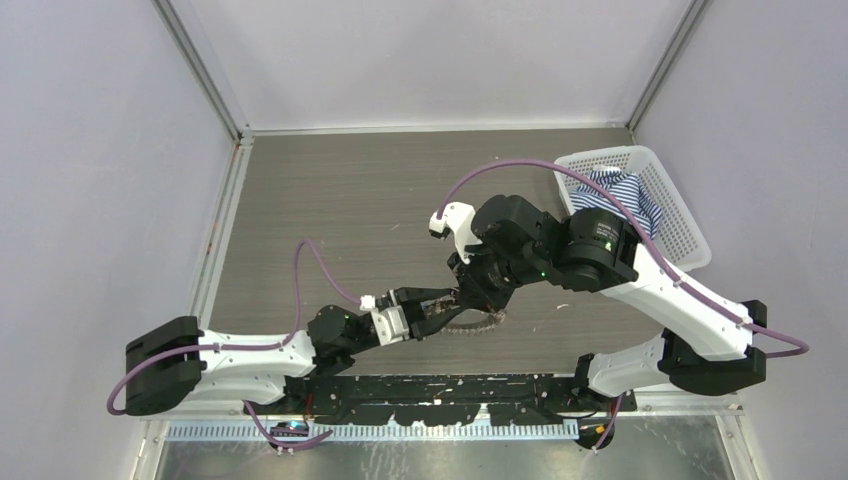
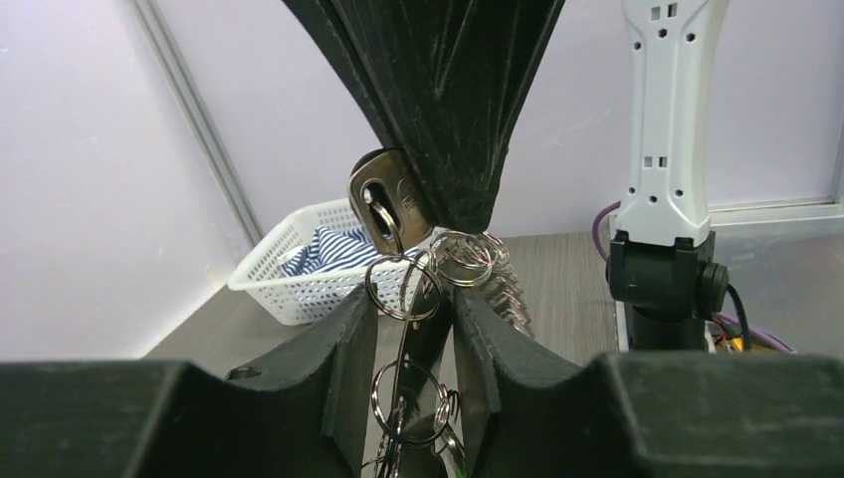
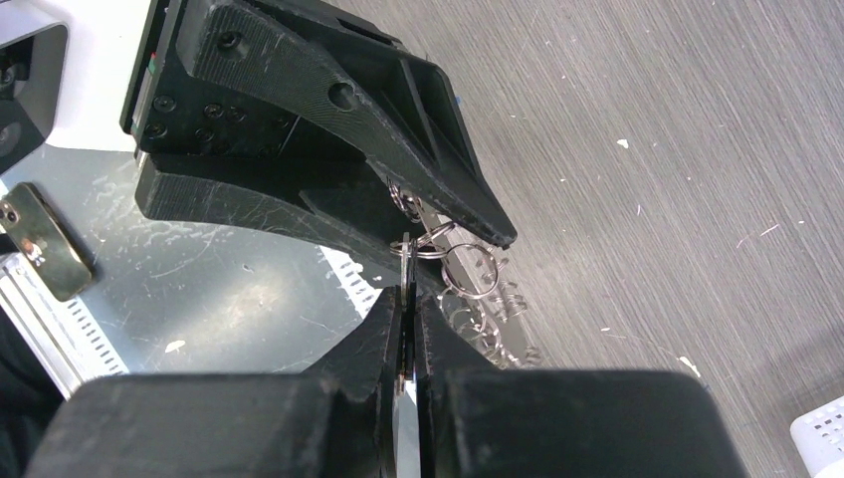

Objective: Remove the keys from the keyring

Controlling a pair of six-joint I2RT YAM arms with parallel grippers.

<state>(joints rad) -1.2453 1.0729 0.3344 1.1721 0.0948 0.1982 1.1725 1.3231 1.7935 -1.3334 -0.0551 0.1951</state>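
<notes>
**No key seen off the ring**

No key lies loose on the metal strip (image 3: 219,289), so none looks already removed. The keys are too crowded to pick out, and I judge most of the work is left.

The right gripper (image 3: 406,294) is pinched narrow on 1 flat key (image 2: 383,204). The left gripper (image 2: 413,304) stands about a quarter open around the small rings (image 2: 463,257) below that key. I cannot tell whether it clamps them. The keyring (image 1: 478,323) sits just under both tips.

Plain pale lilac walls (image 1: 430,60) close in a grey wood-grain tabletop (image 1: 330,200) on three sides, with metal posts (image 1: 200,65) rising at its far corners. A white mesh basket (image 1: 680,215) holding striped cloth (image 1: 625,195) sits at the far right corner
</notes>
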